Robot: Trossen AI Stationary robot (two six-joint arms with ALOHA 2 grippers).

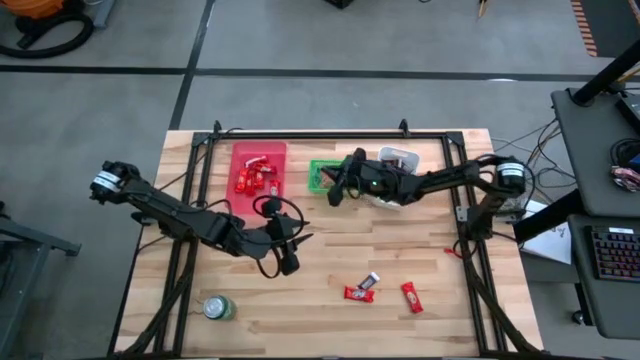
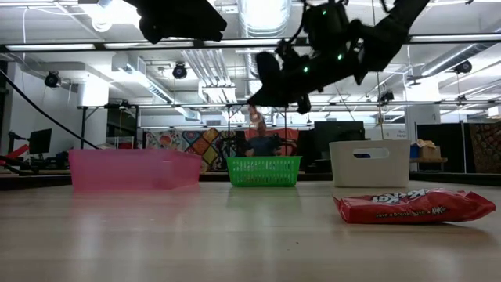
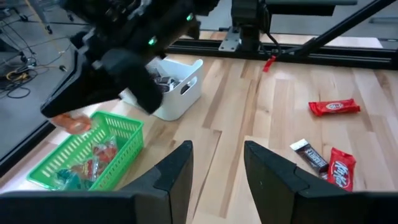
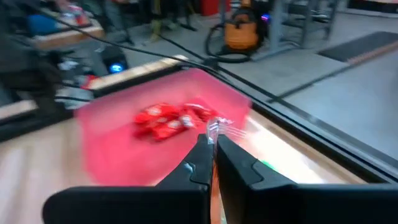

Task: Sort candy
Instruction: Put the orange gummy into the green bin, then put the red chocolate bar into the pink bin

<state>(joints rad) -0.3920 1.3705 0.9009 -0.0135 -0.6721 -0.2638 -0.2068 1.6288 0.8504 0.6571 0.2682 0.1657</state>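
My right gripper (image 1: 333, 192) hovers above the green basket (image 1: 322, 176), shut on a small orange-wrapped candy (image 3: 71, 122); the low view shows the candy (image 2: 255, 119) held high over the basket (image 2: 264, 171). The basket holds several tiny orange and teal sweets. My left gripper (image 3: 217, 177) is open and touches nothing, above bare table near the middle (image 1: 290, 262). Two red candies (image 1: 357, 294) (image 1: 411, 296) and a dark one (image 1: 370, 283) lie flat on the table toward the near edge. The pink bin (image 1: 258, 168) holds red candies. My right gripper pinches the small candy between its two shut fingers. In the right wrist view only the wrapper's crinkled clear end (image 4: 219, 127) shows past the fingertips. The fingers slant down toward the table's left, and the candy is lifted clear above the green basket.
A white bin (image 1: 398, 160) with dark candies stands right of the green basket, under the right arm. A round green can (image 1: 218, 308) stands near the near left corner. A black frame (image 1: 330, 132) borders the far side. Bare wood lies between the bins and the loose candies.
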